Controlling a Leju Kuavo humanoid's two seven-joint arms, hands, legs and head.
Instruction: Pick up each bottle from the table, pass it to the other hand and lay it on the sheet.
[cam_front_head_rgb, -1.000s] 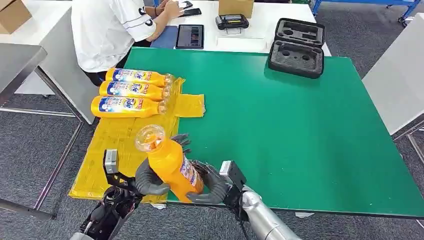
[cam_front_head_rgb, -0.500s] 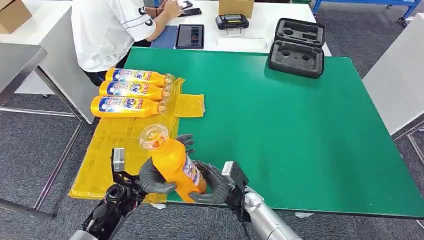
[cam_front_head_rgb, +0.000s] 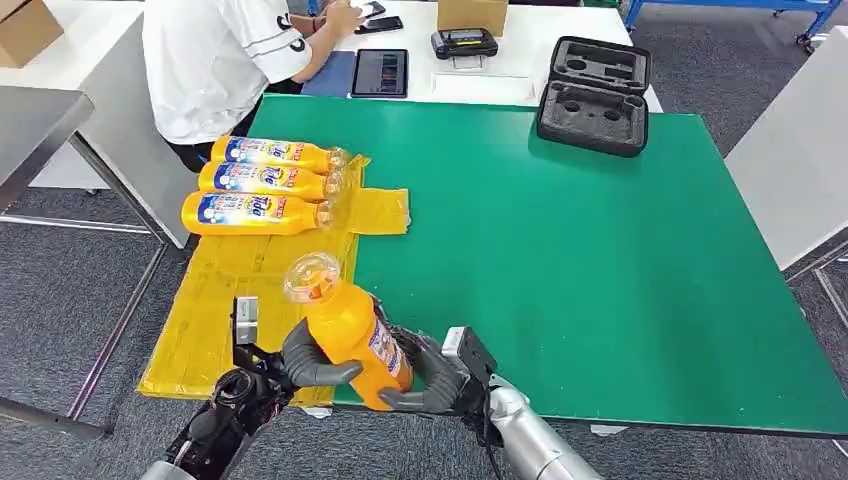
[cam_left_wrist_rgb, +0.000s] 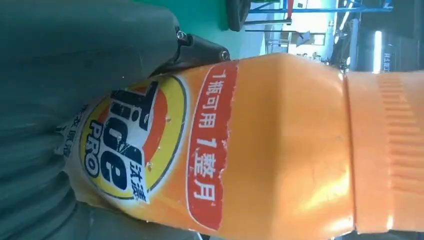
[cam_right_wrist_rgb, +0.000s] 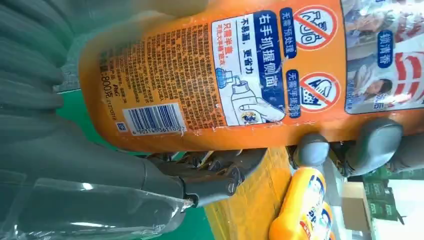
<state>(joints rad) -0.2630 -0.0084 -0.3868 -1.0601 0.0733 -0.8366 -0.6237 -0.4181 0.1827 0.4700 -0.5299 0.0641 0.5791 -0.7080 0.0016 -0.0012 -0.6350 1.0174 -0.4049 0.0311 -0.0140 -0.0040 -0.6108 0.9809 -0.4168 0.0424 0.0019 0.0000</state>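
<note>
Both the left hand (cam_front_head_rgb: 310, 362) and right hand (cam_front_head_rgb: 425, 377) grasp the orange bottle (cam_front_head_rgb: 345, 330), its "PRO" logo facing the left wrist, barcode the right.

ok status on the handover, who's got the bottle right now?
Both hands on it: left hand and right hand grip the orange bottle, upright, at the table's near edge. Three bottles already lie on the yellow sheet. Nothing in the way.

The orange bottle (cam_front_head_rgb: 347, 330), gripped by both the left hand (cam_front_head_rgb: 312, 365) and the right hand (cam_front_head_rgb: 425, 378), shifts slightly to the right and nearer the robot, its clear cap sitting lower than a second ago. The left hand closes in, its thumb now wrapping the bottle's front.
</note>
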